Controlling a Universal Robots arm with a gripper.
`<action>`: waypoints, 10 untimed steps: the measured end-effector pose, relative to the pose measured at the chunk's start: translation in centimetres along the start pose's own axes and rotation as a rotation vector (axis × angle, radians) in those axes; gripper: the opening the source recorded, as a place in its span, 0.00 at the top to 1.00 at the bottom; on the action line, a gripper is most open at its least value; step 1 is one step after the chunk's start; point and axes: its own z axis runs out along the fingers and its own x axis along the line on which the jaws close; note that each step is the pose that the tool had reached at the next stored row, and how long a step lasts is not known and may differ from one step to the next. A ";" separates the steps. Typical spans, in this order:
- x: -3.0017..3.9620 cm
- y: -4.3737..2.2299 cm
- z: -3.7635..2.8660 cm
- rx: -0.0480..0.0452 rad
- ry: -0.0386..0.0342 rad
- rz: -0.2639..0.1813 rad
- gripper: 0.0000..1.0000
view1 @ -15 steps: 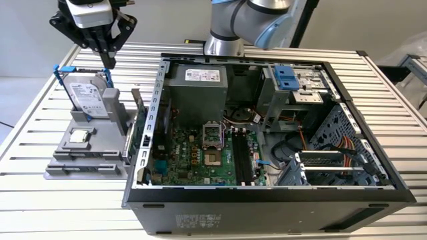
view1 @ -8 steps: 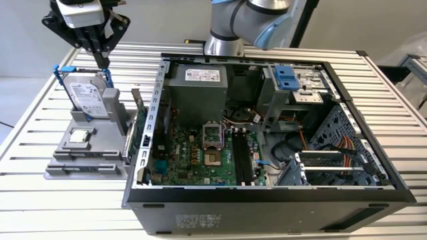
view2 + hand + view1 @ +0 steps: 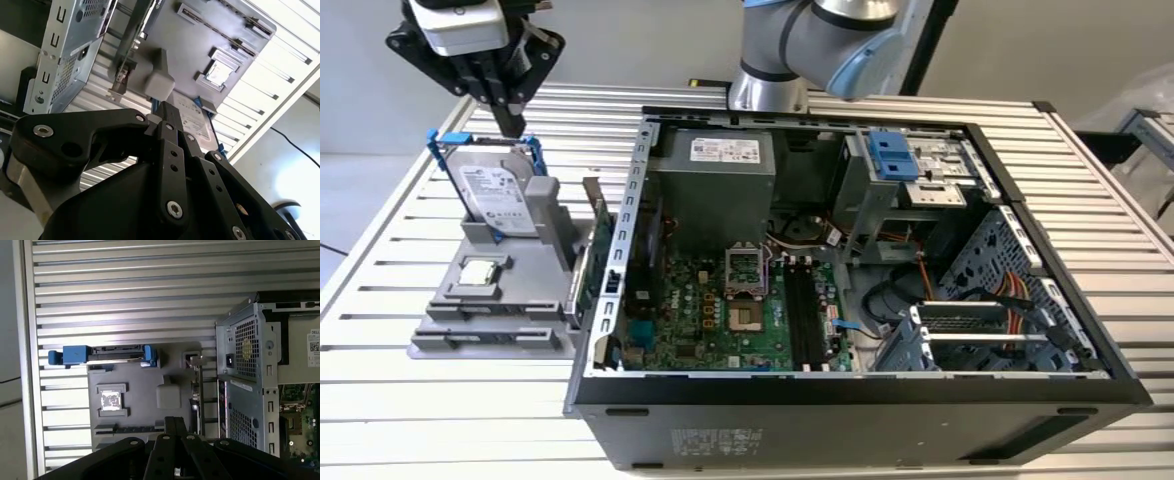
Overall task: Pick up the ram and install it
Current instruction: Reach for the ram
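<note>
Hovering above the grey fixture [image 3: 491, 332] — ram [image 3: 195, 390] not yet picked.
We note the gripper [image 3: 511, 122] closed and empty — ram standing in the fixture.

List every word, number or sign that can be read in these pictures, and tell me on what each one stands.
Only "DELL" can be read with certainty.
hard drive label, on the drive standing in the grey holder: print too small.
power supply label, white, inside the computer: "DELL"; other print too small.
case sticker, on the dark outer wall of the computer: blurred.
</note>
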 end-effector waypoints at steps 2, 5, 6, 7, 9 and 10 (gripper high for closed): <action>0.33 -0.02 0.01 0.0001 0.0012 0.000 1.00; 0.87 -0.06 0.01 0.0002 0.0028 -0.001 1.00; 1.04 -0.07 0.01 0.0002 0.0032 -0.001 1.00; 1.20 -0.08 0.01 0.0002 0.0036 -0.001 1.00; 1.57 -0.11 0.02 0.0003 0.0045 -0.001 1.00; 1.75 -0.12 0.02 0.0003 0.0049 -0.002 1.00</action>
